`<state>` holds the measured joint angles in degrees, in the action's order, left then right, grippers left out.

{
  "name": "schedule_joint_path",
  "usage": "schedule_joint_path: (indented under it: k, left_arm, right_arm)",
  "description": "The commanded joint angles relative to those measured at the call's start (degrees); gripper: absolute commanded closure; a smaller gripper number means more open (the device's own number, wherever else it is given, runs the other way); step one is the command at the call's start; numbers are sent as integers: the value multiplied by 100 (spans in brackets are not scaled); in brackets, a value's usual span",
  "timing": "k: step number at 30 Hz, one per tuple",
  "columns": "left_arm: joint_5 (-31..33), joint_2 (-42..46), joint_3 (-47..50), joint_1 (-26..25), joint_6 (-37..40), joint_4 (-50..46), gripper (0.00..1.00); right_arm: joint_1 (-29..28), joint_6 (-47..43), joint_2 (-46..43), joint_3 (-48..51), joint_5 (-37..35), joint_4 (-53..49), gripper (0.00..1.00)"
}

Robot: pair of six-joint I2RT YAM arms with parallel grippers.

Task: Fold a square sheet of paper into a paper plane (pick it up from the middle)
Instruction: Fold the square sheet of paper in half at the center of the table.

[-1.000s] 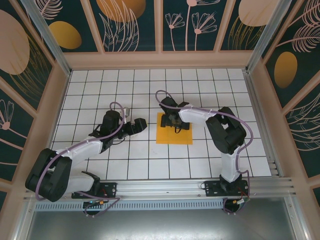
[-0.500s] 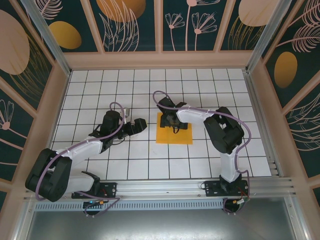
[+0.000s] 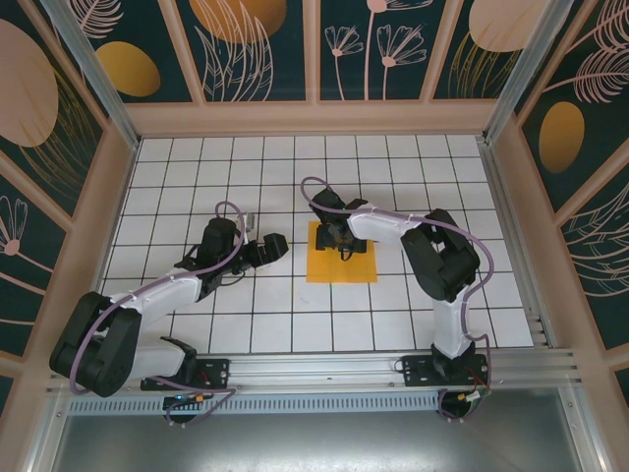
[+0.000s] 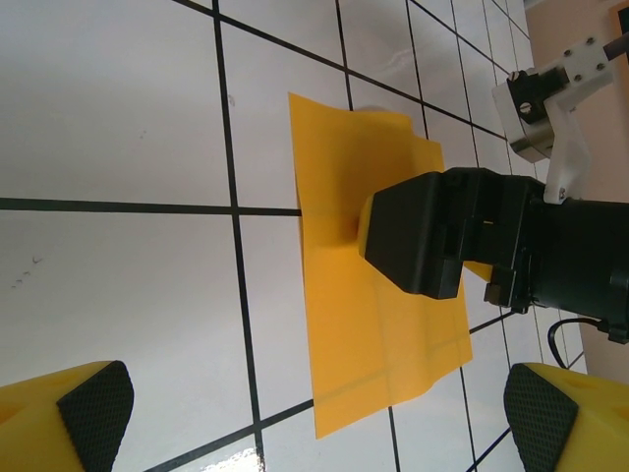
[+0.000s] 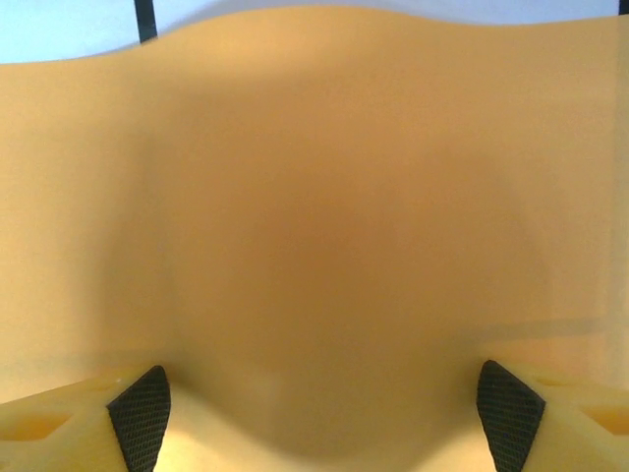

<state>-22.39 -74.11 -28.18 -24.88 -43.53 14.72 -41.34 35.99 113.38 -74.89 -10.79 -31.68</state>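
Sheet: thin orange-yellow square paper (image 3: 339, 271) on the white gridded table (image 3: 197, 177).
Right gripper (image 3: 344, 245): fingers spread, down on the sheet's middle.
Left gripper (image 3: 276, 247): spread, empty, left of the sheet.

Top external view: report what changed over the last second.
The right arm swung slightly left, with the right gripper settling on the middle of the square sheet of paper, jaws open. The left gripper and the sheet stayed put.

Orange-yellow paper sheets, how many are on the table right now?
1. The square orange-yellow paper sheet lies on the white grid table, near its middle, under the right robot arm. A second sheet stacked beneath it would be hidden.
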Motion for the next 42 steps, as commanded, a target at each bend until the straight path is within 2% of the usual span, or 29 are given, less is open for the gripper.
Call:
schedule_joint_path:
  k: [1,6,9,11,13,16,21,23,27,30,34,37,42]
  left_arm:
    - [59,79,-4,-15,98,-105,1]
    - [68,50,-9,-12,97,-131,1]
    - [77,39,-46,-16,107,-166,1]
    - [110,53,-70,-12,101,-193,1]
    - [148,72,-78,-16,100,-225,1]
    - [182,98,-73,-16,87,-263,1]
    - [234,180,-82,-14,71,-364,1]
    - [259,258,-86,-16,40,-412,1]
    - [270,422,-138,-14,-48,-435,1]
    - [286,467,-208,-14,-94,-407,1]
    - [373,418,-285,-16,-136,-364,1]
    - [358,331,-225,-16,-220,-173,1]
    - [259,48,-260,-16,-375,-2,1]
  right_arm:
    - [25,-9,156,143,297,-84,19]
    - [12,31,48,107,214,-111,26]
    - [14,29,-165,24,134,-152,35]
    - [17,11,-345,10,72,-130,51]
    - [28,38,-495,16,-7,-152,55]
    - [39,48,-748,104,14,-64,67]
    - [88,42,-1261,322,552,358,69]
    - [165,93,-1570,540,1111,840,69]
    - [507,491,-2129,1230,2864,2418,69]
    - [801,811,-2128,1571,3841,3443,68]
    - [966,800,-1736,1754,4270,3839,67]
    - [1347,853,-1394,2018,4609,4345,64]
    - [1541,492,-917,1924,4577,4020,63]
